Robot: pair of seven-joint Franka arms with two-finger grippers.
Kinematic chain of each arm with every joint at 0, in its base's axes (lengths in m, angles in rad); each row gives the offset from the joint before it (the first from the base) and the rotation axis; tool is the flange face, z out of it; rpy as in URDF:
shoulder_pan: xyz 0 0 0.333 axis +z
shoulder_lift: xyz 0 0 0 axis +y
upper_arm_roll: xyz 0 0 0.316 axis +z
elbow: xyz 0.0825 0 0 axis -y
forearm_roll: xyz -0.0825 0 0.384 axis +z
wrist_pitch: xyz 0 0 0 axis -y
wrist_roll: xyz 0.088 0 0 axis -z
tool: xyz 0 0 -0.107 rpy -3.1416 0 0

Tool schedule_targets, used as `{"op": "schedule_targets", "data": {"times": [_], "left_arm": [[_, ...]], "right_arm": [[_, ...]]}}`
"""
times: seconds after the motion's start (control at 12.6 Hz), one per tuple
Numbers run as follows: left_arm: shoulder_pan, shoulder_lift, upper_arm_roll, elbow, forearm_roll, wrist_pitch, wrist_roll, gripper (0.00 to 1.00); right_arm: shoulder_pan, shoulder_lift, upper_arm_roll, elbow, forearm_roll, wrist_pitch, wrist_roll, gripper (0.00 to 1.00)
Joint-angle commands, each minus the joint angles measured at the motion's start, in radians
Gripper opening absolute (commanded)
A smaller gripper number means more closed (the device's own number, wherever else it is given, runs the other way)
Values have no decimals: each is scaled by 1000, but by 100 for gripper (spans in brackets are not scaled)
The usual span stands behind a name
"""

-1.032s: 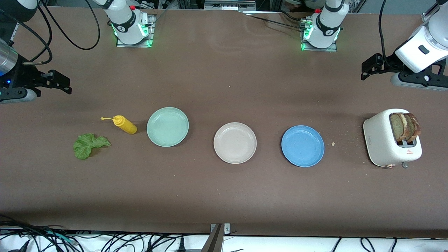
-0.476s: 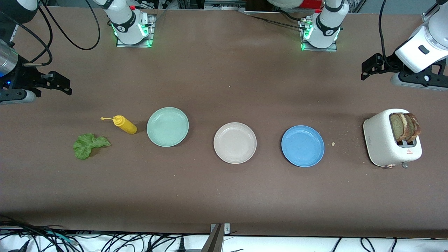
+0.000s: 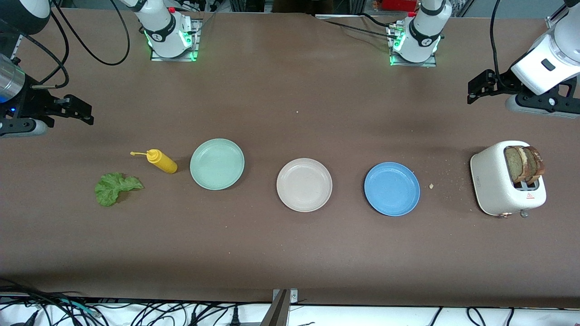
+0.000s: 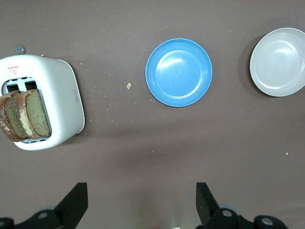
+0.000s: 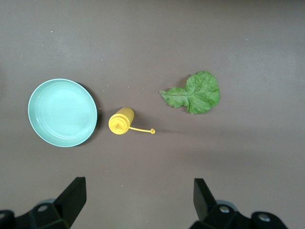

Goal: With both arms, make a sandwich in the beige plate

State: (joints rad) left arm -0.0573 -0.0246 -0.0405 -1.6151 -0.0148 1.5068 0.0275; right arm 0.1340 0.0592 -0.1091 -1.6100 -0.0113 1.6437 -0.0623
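- The right gripper (image 3: 79, 111) hangs in the air above bare table at the right arm's end, its fingers (image 5: 71, 195) spread wide with nothing between them.
- A green lettuce leaf (image 3: 113, 188) lies flat on the table, nearer to the front camera than that gripper.
- A yellow squeeze bottle (image 3: 161, 161) stands just beside the leaf, its nozzle cap hanging off on a thin strap.
- A mint-green plate (image 3: 217, 164) sits next to the bottle, bare.
- The beige plate (image 3: 304, 184) rests near the middle of the table, between the mint-green plate and a blue plate (image 3: 392, 189); nothing lies on it.
- A few crumbs (image 3: 431, 186) are scattered between the blue plate and the toaster.
- A white toaster (image 3: 496, 183) stands toward the left arm's end, with two bread slices (image 3: 523, 164) sticking up out of its slots.
- The left gripper (image 3: 480, 88) hovers over bare table near the toaster, fingers (image 4: 202, 200) parted and empty.
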Motion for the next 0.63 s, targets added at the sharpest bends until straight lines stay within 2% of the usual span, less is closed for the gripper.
{"op": "schedule_targets", "data": {"times": [0.0, 0.56], "left_arm": [[0, 12, 1, 26, 21, -19, 22, 100], [4, 31, 2, 26, 22, -20, 22, 100]], "right_arm": [[1, 10, -1, 24, -13, -1, 12, 100], [3, 10, -1, 24, -12, -1, 13, 100]]}}
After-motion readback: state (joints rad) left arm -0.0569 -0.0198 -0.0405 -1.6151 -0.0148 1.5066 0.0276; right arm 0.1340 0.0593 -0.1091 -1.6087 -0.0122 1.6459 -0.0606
